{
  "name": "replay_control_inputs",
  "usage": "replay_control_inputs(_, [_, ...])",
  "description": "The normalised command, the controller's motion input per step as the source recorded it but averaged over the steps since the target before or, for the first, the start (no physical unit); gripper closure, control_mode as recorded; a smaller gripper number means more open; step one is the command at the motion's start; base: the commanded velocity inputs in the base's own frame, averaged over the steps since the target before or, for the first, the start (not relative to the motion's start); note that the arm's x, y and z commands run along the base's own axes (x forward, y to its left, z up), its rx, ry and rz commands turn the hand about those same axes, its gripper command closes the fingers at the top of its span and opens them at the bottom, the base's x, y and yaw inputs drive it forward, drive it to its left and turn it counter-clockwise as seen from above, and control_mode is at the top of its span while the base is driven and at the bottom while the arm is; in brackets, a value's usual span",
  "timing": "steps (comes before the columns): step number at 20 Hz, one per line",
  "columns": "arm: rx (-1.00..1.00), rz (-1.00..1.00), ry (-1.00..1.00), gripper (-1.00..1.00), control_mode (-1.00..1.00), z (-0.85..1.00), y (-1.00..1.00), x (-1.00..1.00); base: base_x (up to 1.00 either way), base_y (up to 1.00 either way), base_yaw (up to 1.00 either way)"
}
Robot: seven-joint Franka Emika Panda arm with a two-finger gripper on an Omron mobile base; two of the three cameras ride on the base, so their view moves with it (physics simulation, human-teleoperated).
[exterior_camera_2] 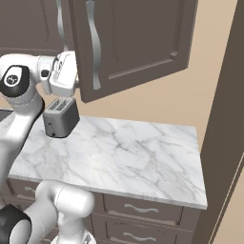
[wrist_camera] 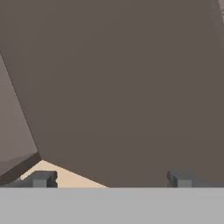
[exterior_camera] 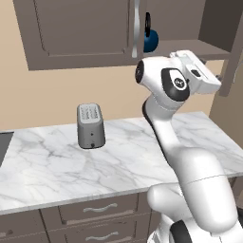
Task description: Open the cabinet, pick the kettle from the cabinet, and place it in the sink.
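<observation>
A grey ribbed toaster (exterior_camera: 90,126) stood on the white marble counter (exterior_camera: 57,161). Above it hung the grey-brown wall cabinet (exterior_camera: 80,33), its right door (exterior_camera_2: 128,43) swung open. The small dark-blue kettle (exterior_camera: 150,40) sat on the shelf inside. The two-finger gripper (wrist_camera: 111,178) stood wide, holding nothing, close before a brown panel.

cabinet (exterior_camera: 80,33): grey-brown | kettle (exterior_camera: 150,42): dark blue | toaster (exterior_camera: 90,126): grey | counter (exterior_camera: 57,161): white, grey-veined marble
</observation>
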Motion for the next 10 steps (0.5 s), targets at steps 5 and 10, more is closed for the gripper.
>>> replay_control_inputs(5, [0.07,0.00,0.10,-1.00,-1.00,0.01,-0.45,-0.22,0.00,0.00,0.00])
replay_control_inputs(10, [0.04,0.00,0.08,-1.00,-1.00,0.02,-0.52,-0.44,0.00,0.00,0.00])
